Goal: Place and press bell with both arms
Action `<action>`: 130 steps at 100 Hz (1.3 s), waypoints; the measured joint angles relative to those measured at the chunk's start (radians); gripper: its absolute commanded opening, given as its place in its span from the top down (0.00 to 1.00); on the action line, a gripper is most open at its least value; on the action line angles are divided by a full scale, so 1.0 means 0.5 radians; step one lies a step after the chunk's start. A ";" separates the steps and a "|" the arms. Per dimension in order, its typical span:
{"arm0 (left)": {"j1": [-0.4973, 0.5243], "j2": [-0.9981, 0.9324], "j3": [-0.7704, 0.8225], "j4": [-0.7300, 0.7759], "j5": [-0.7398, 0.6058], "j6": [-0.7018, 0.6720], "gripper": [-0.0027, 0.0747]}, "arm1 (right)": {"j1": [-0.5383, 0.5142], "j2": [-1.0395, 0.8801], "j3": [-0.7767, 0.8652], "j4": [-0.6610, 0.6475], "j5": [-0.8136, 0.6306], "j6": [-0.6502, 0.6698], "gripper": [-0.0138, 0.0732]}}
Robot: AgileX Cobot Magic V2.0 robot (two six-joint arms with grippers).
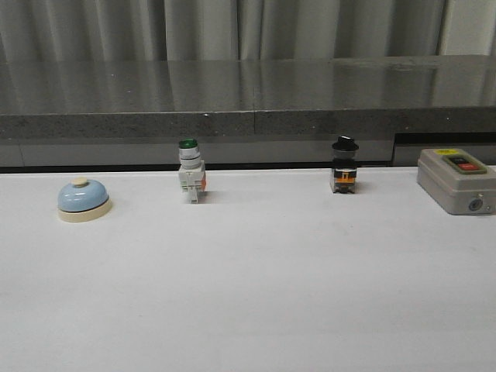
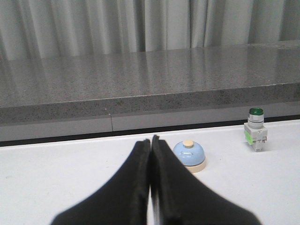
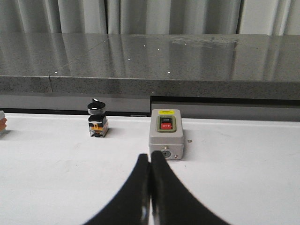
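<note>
Both arms' fingers [image 2: 151,140] [image 3: 150,155] pressed together, empty — bell [image 1: 83,200] untouched.

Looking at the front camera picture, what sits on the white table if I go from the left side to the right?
The bell → the green-capped white push-button switch → the black-knobbed switch → the grey box with red button.

Left end effector [image 2: 151,140]: black tapered fingers pressed together tip to tip, nothing between them, held low over the tabletop, pointing far. Right end effector [image 3: 150,157]: same pose, fingers closed flush, empty. Neither arm shows in the front view.
</note>
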 measured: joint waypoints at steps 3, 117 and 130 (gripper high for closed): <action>0.000 0.000 0.000 0.000 0.000 0.000 0.99 | 0.000 0.000 0.000 0.000 0.000 0.000 0.91; 0.000 1.350 -1.365 -0.128 0.799 0.000 0.99 | 0.000 0.000 0.000 0.000 -0.001 0.000 0.91; 0.000 1.639 -1.531 -0.128 0.933 0.000 0.99 | 0.000 0.000 0.000 0.000 -0.001 0.000 0.91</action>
